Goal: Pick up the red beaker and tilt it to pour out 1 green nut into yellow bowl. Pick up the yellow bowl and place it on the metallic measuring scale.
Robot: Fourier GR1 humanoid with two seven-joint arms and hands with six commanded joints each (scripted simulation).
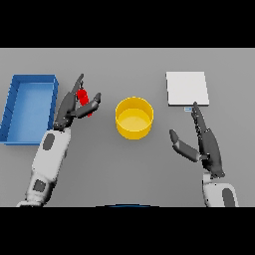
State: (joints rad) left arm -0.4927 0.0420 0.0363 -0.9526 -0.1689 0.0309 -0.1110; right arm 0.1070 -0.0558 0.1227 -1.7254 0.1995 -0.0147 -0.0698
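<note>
Head view: left hand [74, 105] at red beaker [84, 101], yellow bowl [134, 117] mid-table.
Beaker sits between the left thumb and fingers, which are still open around it. Round bowl looks empty. Right hand [205, 144] open, fingers straight, just below the flat square scale [187, 88]. Blue rectangular bin [29, 107] far left.

My left hand [74, 105] reaches around the red beaker [84, 101], fingers and thumb on either side; I think they touch it. The yellow bowl [134, 117] sits mid-table, the blue tray [29, 107] far left. My right hand [205, 144] rests open near the scale [187, 88].
</note>
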